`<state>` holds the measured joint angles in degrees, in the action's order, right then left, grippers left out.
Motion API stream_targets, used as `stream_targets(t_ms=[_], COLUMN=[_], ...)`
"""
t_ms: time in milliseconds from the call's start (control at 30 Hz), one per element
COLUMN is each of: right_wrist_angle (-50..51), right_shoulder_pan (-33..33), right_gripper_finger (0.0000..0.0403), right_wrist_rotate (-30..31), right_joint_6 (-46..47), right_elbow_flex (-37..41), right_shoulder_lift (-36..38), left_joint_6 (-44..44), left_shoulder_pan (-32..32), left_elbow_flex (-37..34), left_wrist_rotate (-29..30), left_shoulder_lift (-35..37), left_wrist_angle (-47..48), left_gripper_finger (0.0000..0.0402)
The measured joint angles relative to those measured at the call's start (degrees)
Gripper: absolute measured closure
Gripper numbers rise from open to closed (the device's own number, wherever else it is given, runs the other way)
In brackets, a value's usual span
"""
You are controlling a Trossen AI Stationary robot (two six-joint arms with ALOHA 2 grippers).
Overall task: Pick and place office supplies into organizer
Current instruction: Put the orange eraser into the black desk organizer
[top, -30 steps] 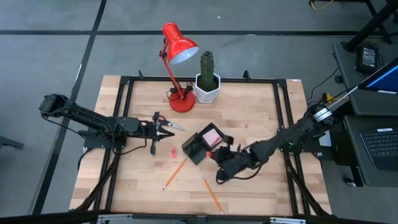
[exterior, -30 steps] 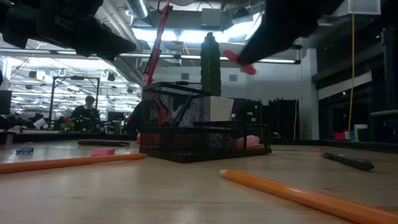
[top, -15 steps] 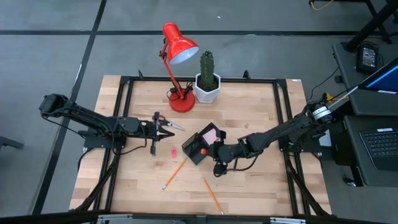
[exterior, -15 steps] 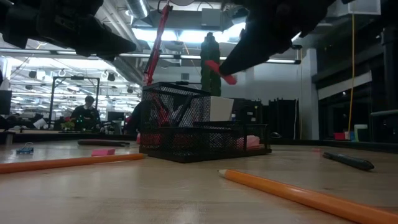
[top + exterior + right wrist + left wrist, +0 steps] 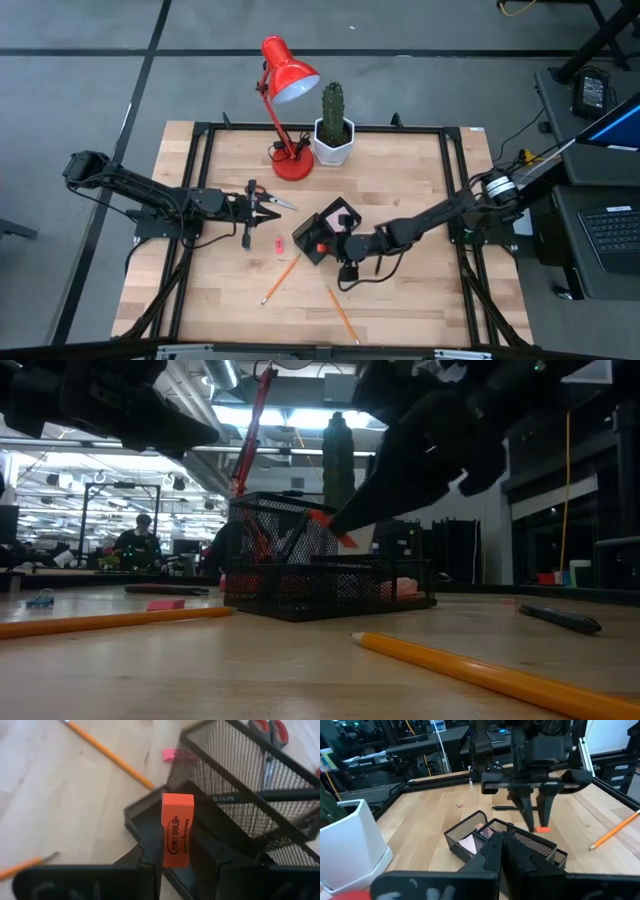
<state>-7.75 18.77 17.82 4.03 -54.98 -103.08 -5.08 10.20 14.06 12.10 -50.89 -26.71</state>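
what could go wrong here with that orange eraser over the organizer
1. The right gripper pinches the orange eraser by one end only; it could twist or slip before release.
2. It hangs by the mesh organizer's rim, so a drop now might bounce off the wire edge onto the table.
3. The jaws sit close to the mesh wall and could nudge the organizer.

Only readable text: black print on the orange eraser (image 5: 177, 829), held between the right hand (image 5: 176, 851) fingers; it reads roughly "JUNE GOLD" with a smaller word beside it, too small to make out. Nothing else carries legible text, labels or numbers
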Motion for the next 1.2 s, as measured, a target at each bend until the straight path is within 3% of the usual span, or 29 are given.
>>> stream_targets(t_ms=[400, 1200], right_wrist_angle=[-3.65, -6.34], right_shoulder_pan=[-0.22, -0.4], right_gripper_finger=[0.0323, 0.0323], right_wrist_rotate=[0.52, 0.5], right_joint_6=[-1.84, -6.0], right_elbow_flex=[-0.09, -0.59], right_shoulder_lift=[-4.61, -4.77], left_joint_6=[-0.03, -0.16], left_shoulder_pan=[0.0, 0.0], left_elbow_flex=[0.0, 0.0], left_wrist_rotate=[0.24, 0.22], left_shoulder_lift=[0.0, 0.0], left_wrist_angle=[0.36, 0.41], left_gripper_finger=[0.04, 0.0399])
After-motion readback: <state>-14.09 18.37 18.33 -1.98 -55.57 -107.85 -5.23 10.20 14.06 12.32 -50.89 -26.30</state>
